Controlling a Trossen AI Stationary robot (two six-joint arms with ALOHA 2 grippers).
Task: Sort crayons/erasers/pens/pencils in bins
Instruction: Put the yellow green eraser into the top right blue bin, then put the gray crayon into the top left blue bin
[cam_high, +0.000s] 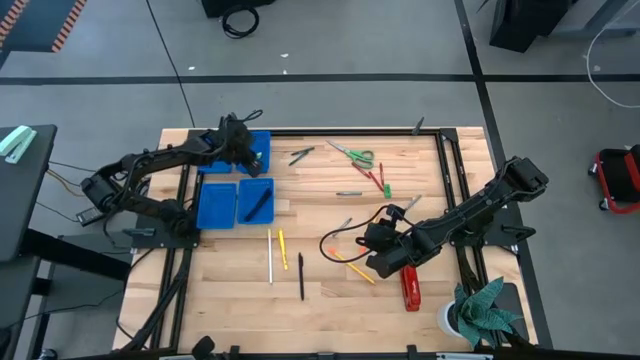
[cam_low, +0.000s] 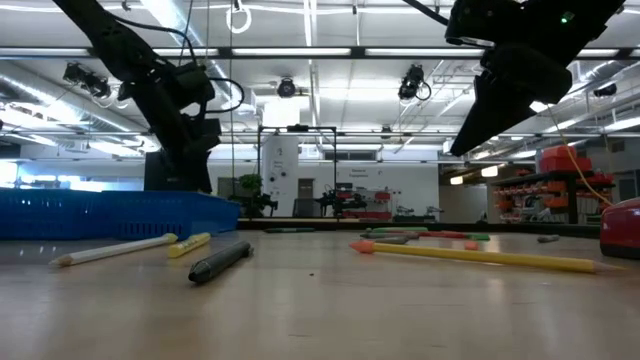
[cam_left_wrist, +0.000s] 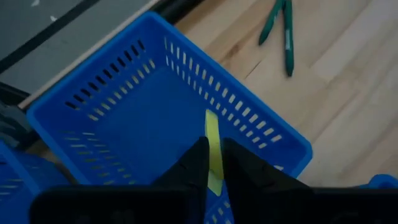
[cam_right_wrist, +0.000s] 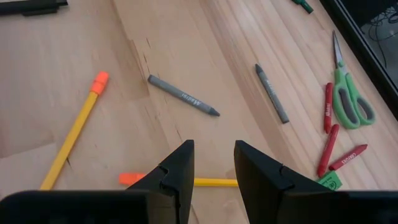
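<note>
My left gripper hovers over the far blue bin and is shut on a short yellow stick. That bin shows no other contents in the left wrist view. Three more blue bins sit beside it, and one holds a dark pen. My right gripper is open above the table, over a yellow pencil with an orange end. A second yellow pencil, two grey crayons and red crayons lie flat nearby. My left gripper pinches the yellow stick between its two fingers. The stick runs along the fingers and juts out past their tips. It is lifted clear, over the inside of the blue bin. How far back it reaches between the fingers is hidden by the gripper.
Green-handled scissors lie at the far side and a red stapler near the right arm. A white pencil, a short yellow stick and a black pen lie mid-table. A black cable loops beside my right gripper, and a potted plant stands at the near right corner.
</note>
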